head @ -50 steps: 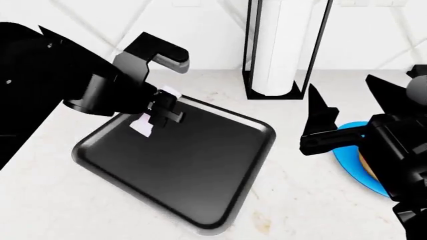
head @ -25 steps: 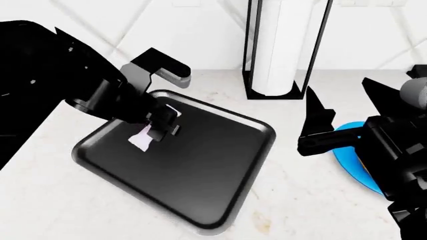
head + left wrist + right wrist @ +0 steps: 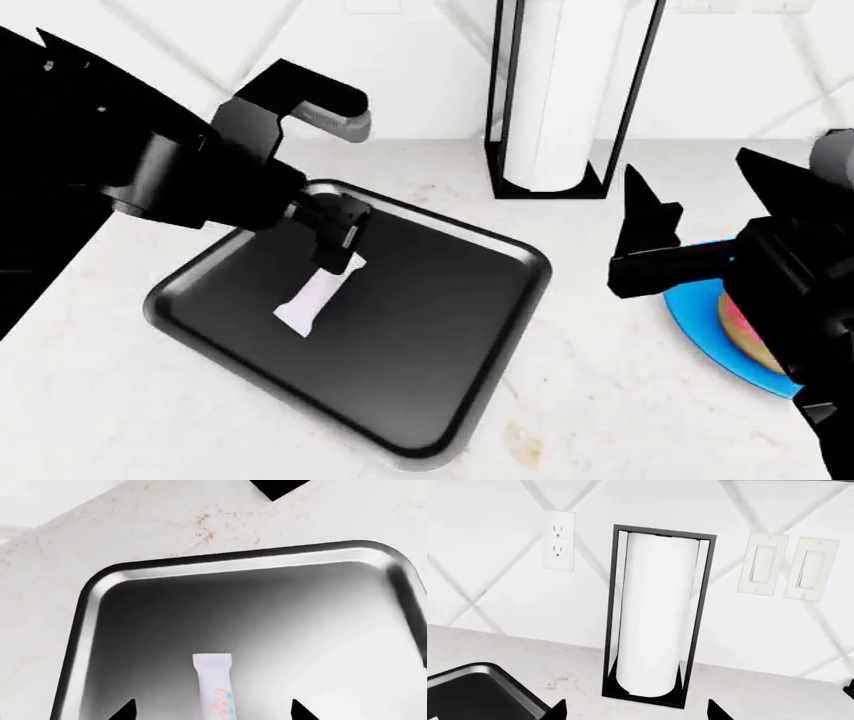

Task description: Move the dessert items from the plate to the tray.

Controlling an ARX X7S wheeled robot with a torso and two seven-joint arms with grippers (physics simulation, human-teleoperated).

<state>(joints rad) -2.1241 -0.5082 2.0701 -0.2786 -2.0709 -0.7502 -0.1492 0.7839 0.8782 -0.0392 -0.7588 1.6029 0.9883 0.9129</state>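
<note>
One dessert item, the wrapped bar, lies flat on the tray, released beneath the left gripper, whose jaws stand apart just above it. Beside the tray, the pink donut waits on the blue plate; the right gripper hovers there, spread for grasping.

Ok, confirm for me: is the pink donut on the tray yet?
No, only the wrapped bar lies on the black tray; the donut sits on the blue plate.

one wrapped bar, one tray, one donut
</note>
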